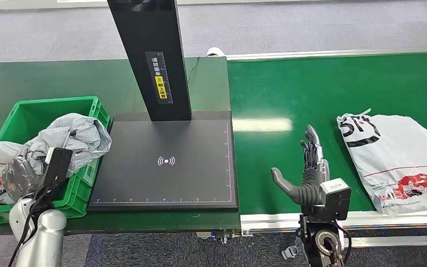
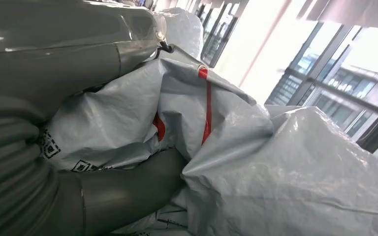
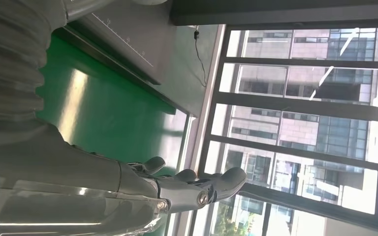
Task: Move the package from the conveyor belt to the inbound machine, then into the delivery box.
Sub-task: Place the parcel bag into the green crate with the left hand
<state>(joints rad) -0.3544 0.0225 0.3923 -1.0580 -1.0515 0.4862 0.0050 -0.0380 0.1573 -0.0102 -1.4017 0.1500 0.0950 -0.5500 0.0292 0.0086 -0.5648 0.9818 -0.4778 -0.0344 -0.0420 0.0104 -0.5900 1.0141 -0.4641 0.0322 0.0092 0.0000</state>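
A white package with red print (image 1: 396,159) lies on the green conveyor belt (image 1: 311,89) at the right. My right hand (image 1: 310,172) hovers open over the belt, left of that package and apart from it, fingers straight (image 3: 197,189). The black inbound machine plate (image 1: 167,167) sits in the middle with nothing on it. At the left, my left hand (image 2: 69,54) reaches into the green delivery box (image 1: 55,103). It holds a white package with red marks (image 2: 187,113) between its thumb (image 2: 128,191) and fingers. Crumpled bags lie around that hand in the head view.
The machine's black pillar (image 1: 150,55) rises behind the plate. Several grey and white bags (image 1: 75,136) fill the box and spill over its left edge. The belt's silver front rail (image 1: 367,218) runs near my right wrist. Grey floor lies beyond the table.
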